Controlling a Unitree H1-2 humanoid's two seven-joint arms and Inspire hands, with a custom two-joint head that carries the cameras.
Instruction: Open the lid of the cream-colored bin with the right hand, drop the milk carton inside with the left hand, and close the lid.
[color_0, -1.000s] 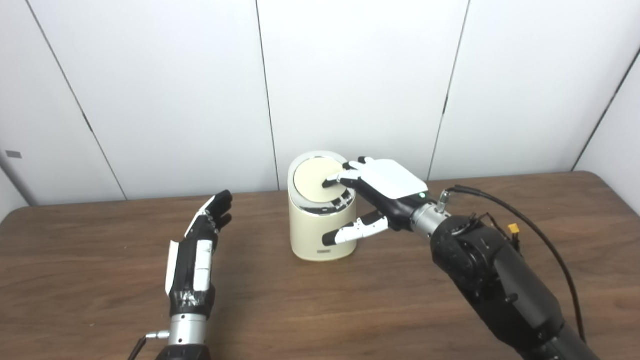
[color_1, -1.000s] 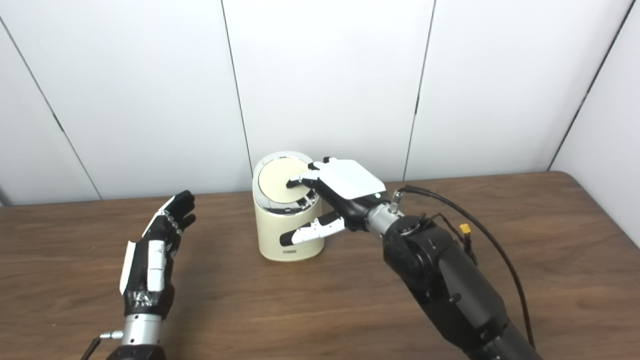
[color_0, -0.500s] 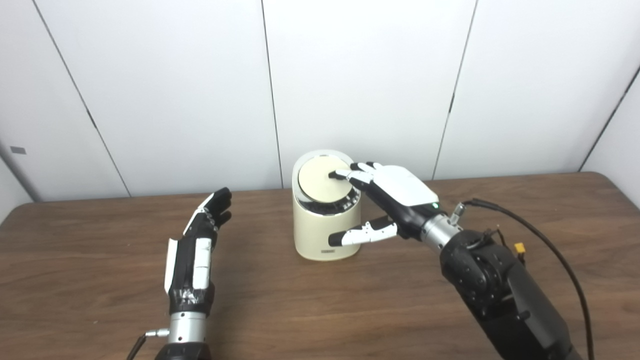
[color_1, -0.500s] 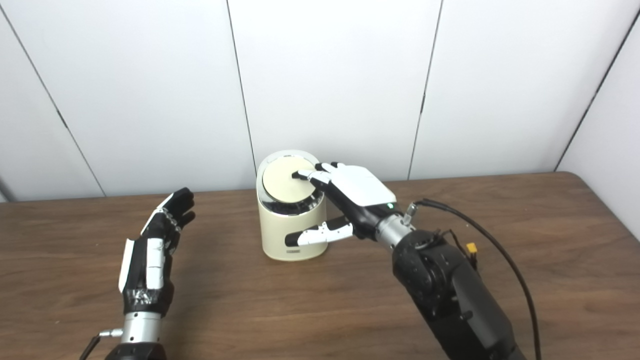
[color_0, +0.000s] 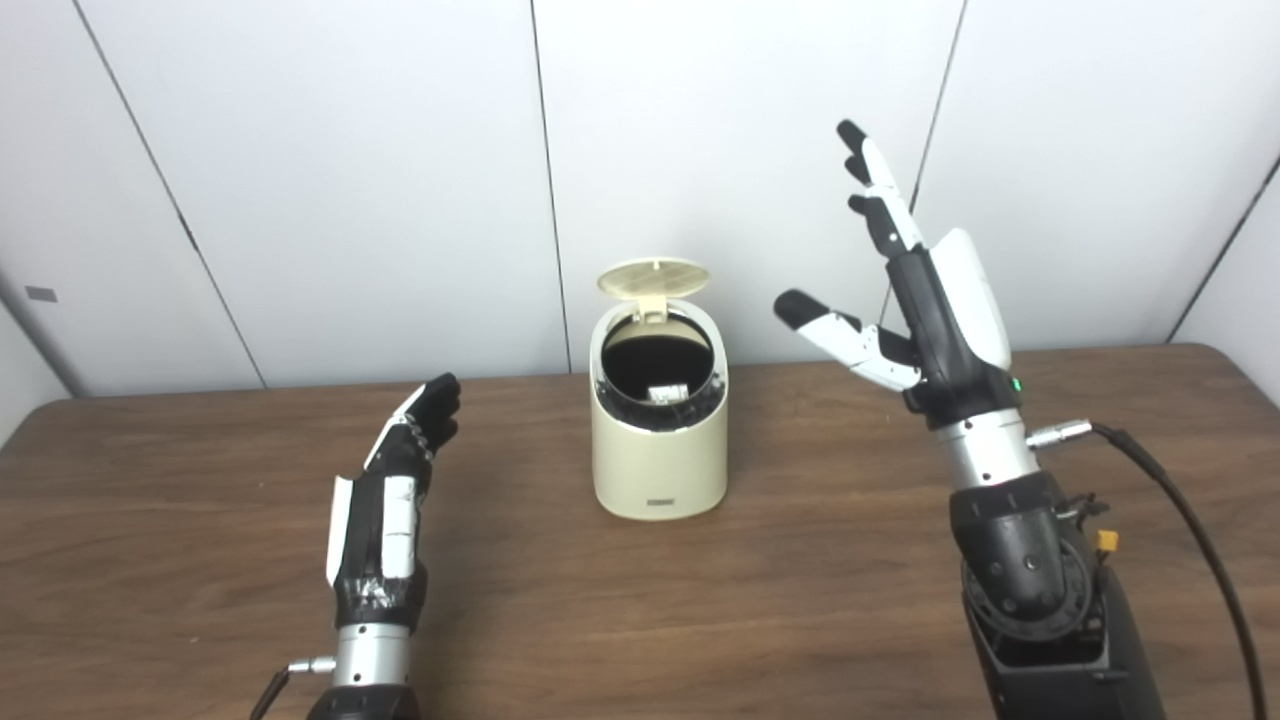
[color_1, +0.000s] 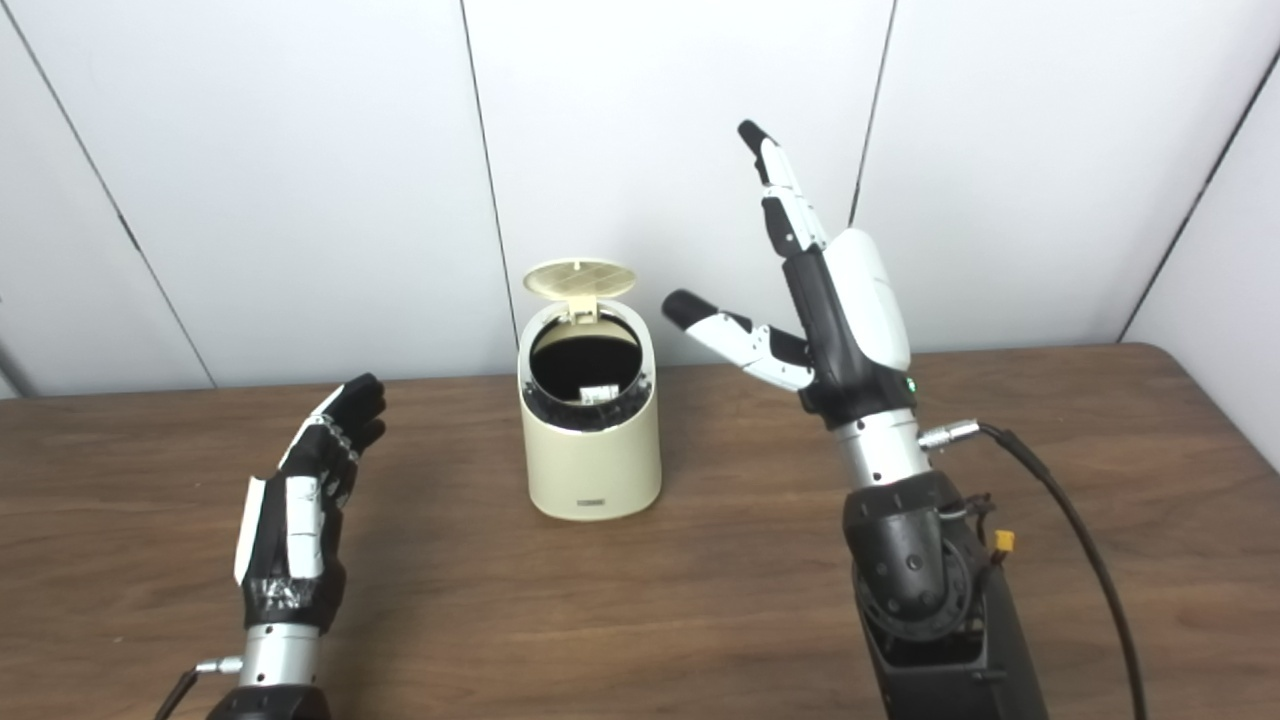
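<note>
1. While the bin (color_0: 658, 440) stands upright near the middle of the table (color_0: 800, 600), its lid (color_0: 653, 277) is tipped up at the back, leaving the round mouth uncovered.
2. Inside the dark opening a small pale thing shows near the front rim; whether it is the milk carton cannot be told.
3. The right hand (color_0: 925, 300) is raised well above the table, to the right of the bin and apart from it, fingers (color_0: 880, 200) pointing up and spread, thumb stretched toward the bin; it holds nothing.
4. The left hand (color_0: 385, 510) is low over the table, to the left of the bin and nearer the camera, well apart from it.
5. Its fingers point forward, lie slightly bent and loosely side by side, and grip nothing.
6. A black cable (color_0: 1190, 520) runs from the right wrist.
</note>
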